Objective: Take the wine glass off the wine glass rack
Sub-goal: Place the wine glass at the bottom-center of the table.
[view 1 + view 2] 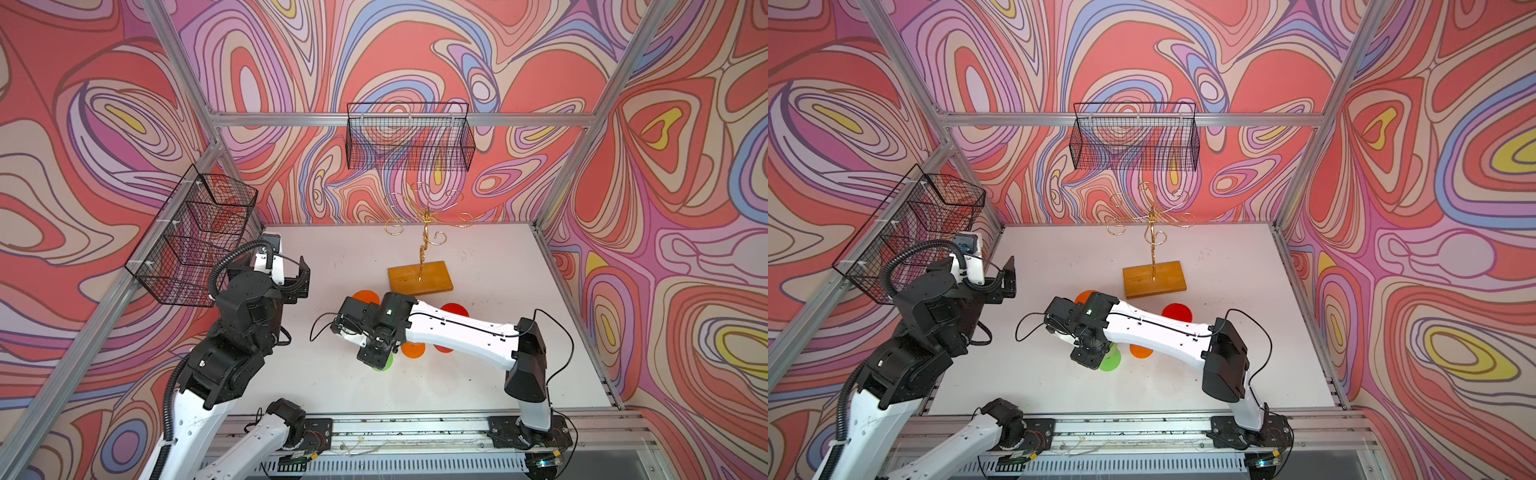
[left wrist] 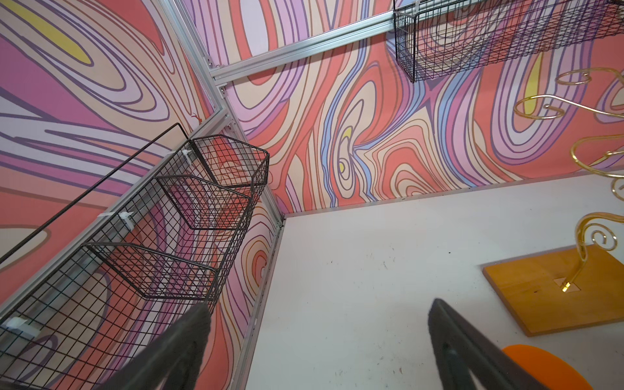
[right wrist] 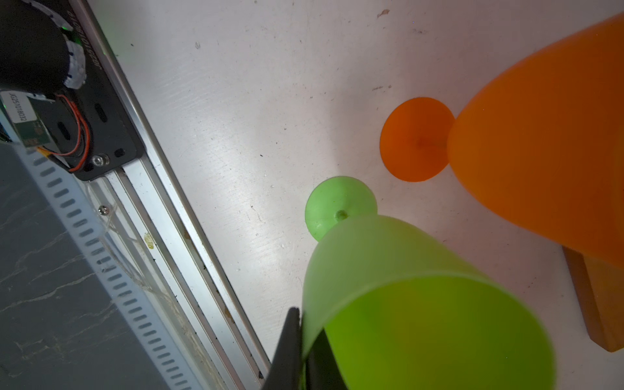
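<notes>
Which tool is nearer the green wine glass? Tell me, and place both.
Right. The right tool is pinching the rim of the green wine glass; the left tool hangs open, raised near the side-wall baskets, well clear of it.

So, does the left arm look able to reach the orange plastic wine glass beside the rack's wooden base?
Probably yes: the open left hand faces the orange plastic wine glass across bare white table, nothing between them, though the right arm's wrist hangs close beside it.

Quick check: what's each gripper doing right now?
Left gripper: open, holding nothing.
Right gripper: closed on the rim of the green glass.
</notes>
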